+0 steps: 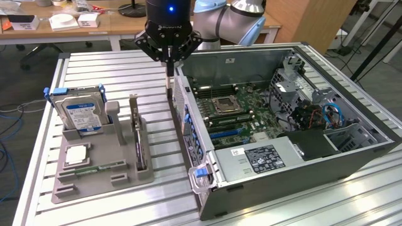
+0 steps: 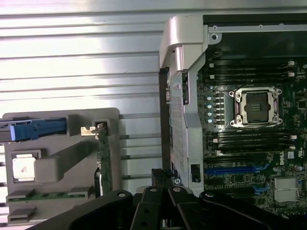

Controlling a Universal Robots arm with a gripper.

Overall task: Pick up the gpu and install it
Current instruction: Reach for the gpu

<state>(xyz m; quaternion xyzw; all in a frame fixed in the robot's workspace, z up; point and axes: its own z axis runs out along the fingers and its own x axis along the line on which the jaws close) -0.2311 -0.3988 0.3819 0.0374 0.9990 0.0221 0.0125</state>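
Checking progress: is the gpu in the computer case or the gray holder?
In the holder: the gpu stands on edge there, outside the case.

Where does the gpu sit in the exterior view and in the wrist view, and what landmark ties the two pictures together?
Exterior view: the gpu stands on edge in the grey holder, toward the exterior view's left.
Wrist view: the gpu stands in the grey holder, between the blue drive caddy and the case wall.
Shared landmark: the CPU socket.
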